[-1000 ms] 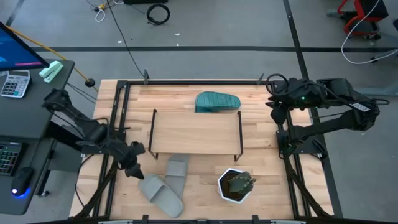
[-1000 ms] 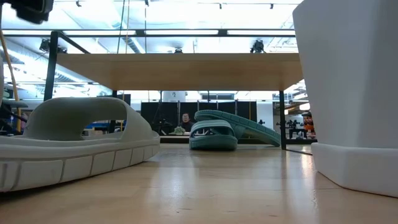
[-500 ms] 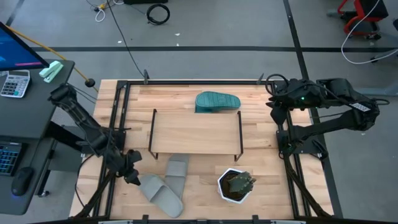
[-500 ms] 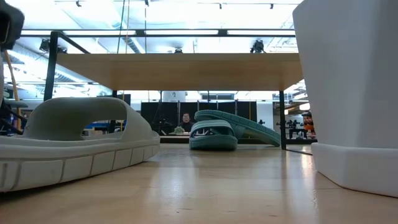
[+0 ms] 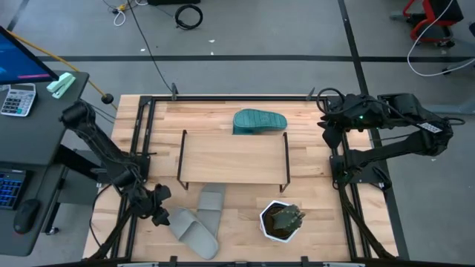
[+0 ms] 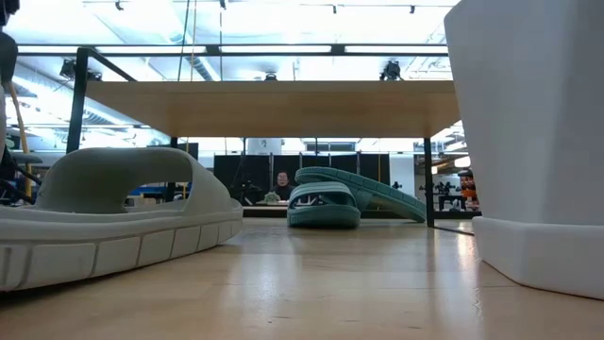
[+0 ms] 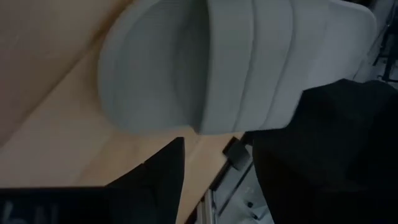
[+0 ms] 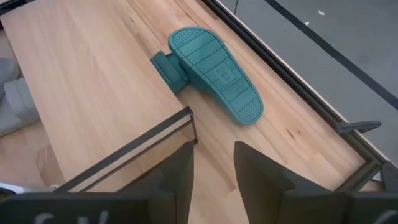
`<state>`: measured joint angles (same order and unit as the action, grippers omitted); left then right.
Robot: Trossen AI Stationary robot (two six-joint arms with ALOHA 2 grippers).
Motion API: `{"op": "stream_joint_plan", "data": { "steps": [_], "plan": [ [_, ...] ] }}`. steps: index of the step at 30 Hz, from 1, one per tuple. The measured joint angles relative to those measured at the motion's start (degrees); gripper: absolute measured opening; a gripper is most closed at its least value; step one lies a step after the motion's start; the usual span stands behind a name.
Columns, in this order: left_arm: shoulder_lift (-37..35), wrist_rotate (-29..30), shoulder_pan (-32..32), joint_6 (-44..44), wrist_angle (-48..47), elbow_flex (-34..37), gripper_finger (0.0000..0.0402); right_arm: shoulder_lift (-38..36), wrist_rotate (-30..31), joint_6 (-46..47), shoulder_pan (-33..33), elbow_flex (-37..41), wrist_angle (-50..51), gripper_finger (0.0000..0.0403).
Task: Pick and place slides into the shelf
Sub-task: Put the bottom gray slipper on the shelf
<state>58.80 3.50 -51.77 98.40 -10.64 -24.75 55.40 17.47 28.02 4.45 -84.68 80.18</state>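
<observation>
Where the high view looks down, two light grey slides (image 5: 197, 222) lie before the shelf (image 5: 232, 157) on the tabletop (image 5: 312, 141); teal slides (image 5: 259, 122) stacked behind it. Left gripper (image 5: 159, 213), jaws apart, empty, beside grey slide. Right gripper (image 5: 324, 119), jaws narrowly apart, empty. Low view: ribbed grey sole. Right wrist view: ribbed teal sole, moulded mark unreadable.

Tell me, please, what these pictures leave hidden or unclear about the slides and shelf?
- Second teal slide: mostly hidden under the upturned teal slide in the right wrist view.
- Grey slides: overlapping in the high view; contact uncertain.
- Shelf: the low view shows only its underside, so anything on top is unseen.
</observation>
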Motion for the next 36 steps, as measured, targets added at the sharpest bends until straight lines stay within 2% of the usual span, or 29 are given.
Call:
{"op": "stream_joint_plan", "data": {
  "steps": [7,14,27,36],
  "plan": [
    [4.73,0.38,-0.08,0.03,5.96,0.0,0.0194,0.0,0.0,2.28,0.0,0.0,0.0,0.0122],
    [7.08,2.22,-0.8,0.26,10.35,0.0,0.0214,0.02,0.0,3.13,0.0,0.0,0.0,0.0122],
    [7.26,4.96,-0.94,2.95,8.23,0.0,0.027,0.02,0.0,3.55,0.0,0.0,0.0,0.0123],
    [7.26,5.1,-0.94,3.05,5.59,-0.02,0.0272,0.02,0.0,3.55,0.0,0.0,-0.02,0.0123]
  ]
}}
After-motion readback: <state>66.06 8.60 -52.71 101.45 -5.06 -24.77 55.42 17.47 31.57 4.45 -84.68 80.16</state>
